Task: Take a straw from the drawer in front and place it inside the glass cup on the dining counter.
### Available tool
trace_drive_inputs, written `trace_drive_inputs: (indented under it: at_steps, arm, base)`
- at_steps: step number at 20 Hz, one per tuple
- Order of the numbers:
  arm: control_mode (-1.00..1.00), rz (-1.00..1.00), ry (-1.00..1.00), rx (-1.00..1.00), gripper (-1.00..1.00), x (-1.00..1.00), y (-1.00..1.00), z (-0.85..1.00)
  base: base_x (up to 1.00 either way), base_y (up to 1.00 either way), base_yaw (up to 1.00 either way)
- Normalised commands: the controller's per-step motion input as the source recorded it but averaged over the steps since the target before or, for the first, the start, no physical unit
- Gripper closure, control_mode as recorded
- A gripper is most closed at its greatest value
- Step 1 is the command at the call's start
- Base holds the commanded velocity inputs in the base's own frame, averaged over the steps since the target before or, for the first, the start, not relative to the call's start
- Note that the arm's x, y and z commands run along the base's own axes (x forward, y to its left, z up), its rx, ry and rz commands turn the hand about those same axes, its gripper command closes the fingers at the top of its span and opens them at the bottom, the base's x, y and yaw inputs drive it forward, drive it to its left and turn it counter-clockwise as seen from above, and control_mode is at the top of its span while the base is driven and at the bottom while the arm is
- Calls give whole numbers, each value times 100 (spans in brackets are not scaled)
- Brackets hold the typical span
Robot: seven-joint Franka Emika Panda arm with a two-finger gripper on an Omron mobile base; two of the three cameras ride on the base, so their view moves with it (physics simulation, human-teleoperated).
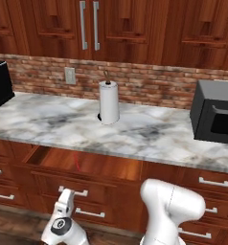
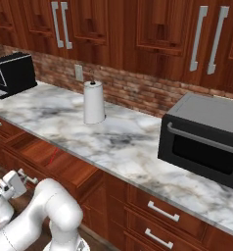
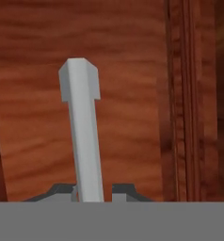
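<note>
Under the marble worktop (image 1: 135,134) the drawer (image 1: 87,165) sits pulled out with the thin red straw (image 1: 76,161) lying inside near its left end, gripper (image 3: 93,192) fingers loosely around the silver handle (image 3: 83,132) at its front.

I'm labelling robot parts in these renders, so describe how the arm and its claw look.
The glossy white arm is built of fat, rounded segments with thin dark seams at the joints. Its wrist ends in a round black disc ringed in white. The claw is a small, blocky white hand; the hand view shows its two dark grey fingertips. No cables or lettering are visible.
</note>
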Motion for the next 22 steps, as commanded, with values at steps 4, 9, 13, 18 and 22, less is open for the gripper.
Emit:
trace_drive_inputs:
  at_steps: [4,9,13,18,22]
  arm:
    - [-100,0,-4,0,100,-64,63,25]
    - [-100,0,0,0,100,-58,60,22]
    - [-100,0,0,0,100,-37,58,19]
    - [-100,0,0,0,-100,-19,51,15]
    - [-100,0,4,2,-100,-39,12,40]
  base:
    - [0,0,0]
    - [0,0,0]
    - [0,0,0]
    - [0,0,0]
    - [0,0,0]
